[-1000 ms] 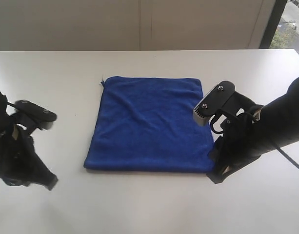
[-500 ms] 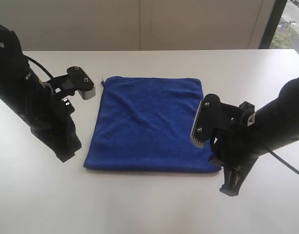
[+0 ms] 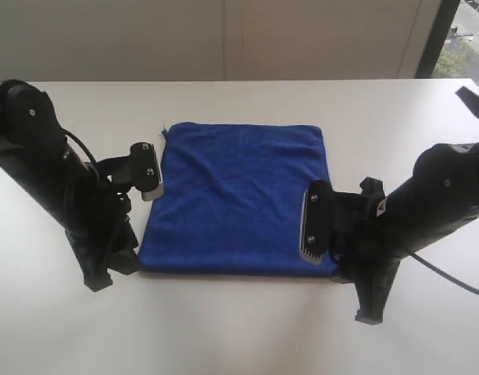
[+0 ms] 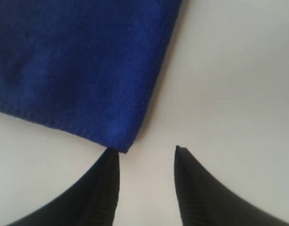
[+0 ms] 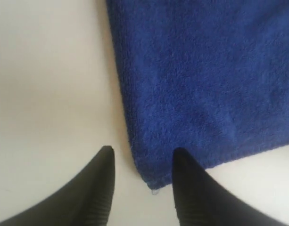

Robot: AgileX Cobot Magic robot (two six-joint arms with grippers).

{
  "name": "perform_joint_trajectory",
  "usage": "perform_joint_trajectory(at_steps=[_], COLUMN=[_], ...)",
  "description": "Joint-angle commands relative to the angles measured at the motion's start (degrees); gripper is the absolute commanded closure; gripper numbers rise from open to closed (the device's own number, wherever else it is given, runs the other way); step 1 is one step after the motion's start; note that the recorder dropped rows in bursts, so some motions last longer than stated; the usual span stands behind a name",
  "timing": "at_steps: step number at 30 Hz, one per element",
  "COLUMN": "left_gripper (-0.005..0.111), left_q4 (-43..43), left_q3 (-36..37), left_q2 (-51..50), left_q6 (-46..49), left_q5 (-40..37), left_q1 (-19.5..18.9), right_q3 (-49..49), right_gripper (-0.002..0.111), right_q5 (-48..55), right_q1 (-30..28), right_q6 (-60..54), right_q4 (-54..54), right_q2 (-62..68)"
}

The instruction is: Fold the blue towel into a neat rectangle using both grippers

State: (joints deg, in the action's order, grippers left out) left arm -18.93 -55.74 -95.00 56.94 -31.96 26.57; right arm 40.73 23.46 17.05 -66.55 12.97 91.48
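Your left gripper hangs with fingers spread just beside one near corner of the blue towel, which lies flat mid-worktop. Your right gripper, fingers also spread, straddles the other near corner. Nothing is pinched yet, so I judge the fold not begun.

- We log bright, even daylight; window at upper right.
- We log soft shadows on the pale surface.
- We log slightly soft wrist views.
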Motion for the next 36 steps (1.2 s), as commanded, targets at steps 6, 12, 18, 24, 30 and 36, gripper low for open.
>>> perform_joint_trajectory(at_steps=[6, 12, 18, 24, 30, 36], left_gripper=[0.062, 0.062, 0.065, 0.099, 0.107, 0.107], left_q4=[-5.6, -8.4, -9.3, -9.3, -9.3, -9.3], left_q3=[3.3, 3.3, 3.3, 3.3, 3.3, 3.3], left_q2=[-3.1, -4.6, -7.3, -8.3, -7.6, -2.8], left_q6=[11.3, 17.8, 18.4, 18.3, 18.3, 11.5], left_q5=[6.1, 8.2, 9.4, 9.2, 5.9, -1.7], left_q1=[0.0, 0.0, 0.0, 0.0, 0.0, 0.4], right_q3=[-0.2, -0.2, -0.2, -0.2, -0.2, -0.2], right_gripper=[0.069, 0.069, 0.076, 0.099, 0.108, 0.108], right_q5=[-4.0, -4.5, -3.7, -2.9, -1.9, 6.5], right_q1=[0.1, 0.0, 0.0, 0.0, 0.0, 0.1], right_q6=[-0.8, -0.8, -0.8, -0.8, -0.8, -0.7], right_q4=[-4.2, -5.1, -5.1, -5.1, -5.1, -5.1], right_q2=[3.5, 4.3, 7.2, 7.6, 6.3, 1.5])
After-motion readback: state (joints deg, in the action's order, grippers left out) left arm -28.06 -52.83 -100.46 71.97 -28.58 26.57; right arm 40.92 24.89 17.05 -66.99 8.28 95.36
